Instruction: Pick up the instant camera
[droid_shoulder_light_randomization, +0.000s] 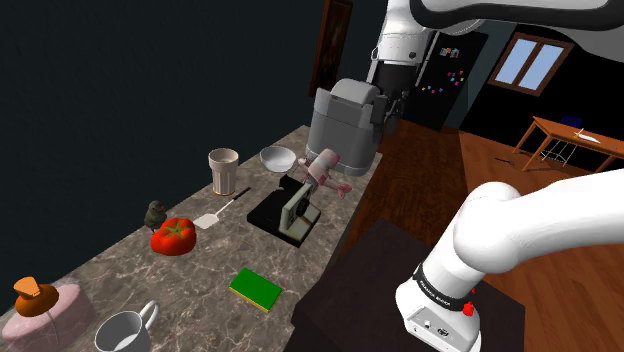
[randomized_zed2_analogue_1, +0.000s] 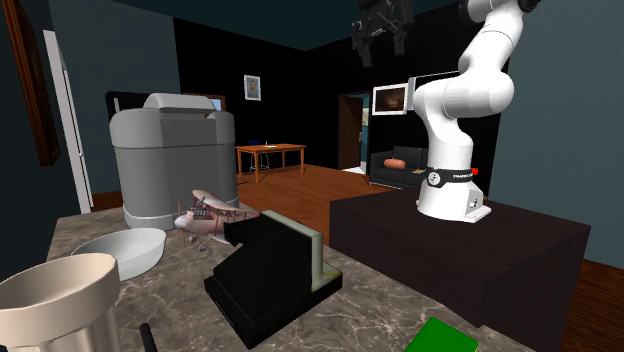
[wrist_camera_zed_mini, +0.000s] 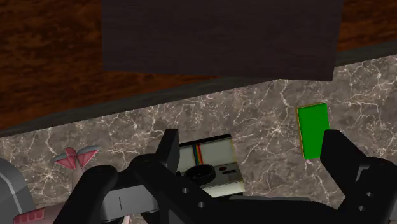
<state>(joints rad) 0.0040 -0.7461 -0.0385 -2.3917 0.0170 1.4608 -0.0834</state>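
Note:
The instant camera (droid_shoulder_light_randomization: 291, 210) is black and pale. It sits on the marble counter (droid_shoulder_light_randomization: 200, 270) in front of a grey appliance. In the second exterior view the camera (randomized_zed2_analogue_1: 275, 268) is a dark block with a pale side. Seen from the wrist, the camera (wrist_camera_zed_mini: 208, 167) has a white face with a rainbow stripe and a round lens. It lies far below, close to one finger (wrist_camera_zed_mini: 168, 149). My gripper (droid_shoulder_light_randomization: 386, 112) hangs high above the counter's far end, open and holding nothing. The gripper (randomized_zed2_analogue_1: 381, 52) is above the counter, and in the wrist view the gripper (wrist_camera_zed_mini: 252, 153) has its fingers wide apart.
A grey appliance (droid_shoulder_light_randomization: 340, 130), a pink toy plane (droid_shoulder_light_randomization: 325, 170), a bowl (droid_shoulder_light_randomization: 277, 158) and a cup (droid_shoulder_light_randomization: 224, 170) crowd the far end. A tomato (droid_shoulder_light_randomization: 173, 236), a green sponge (droid_shoulder_light_randomization: 256, 290) and a mug (droid_shoulder_light_randomization: 125, 332) lie nearer. The dark stand (randomized_zed2_analogue_1: 460, 250) borders the counter.

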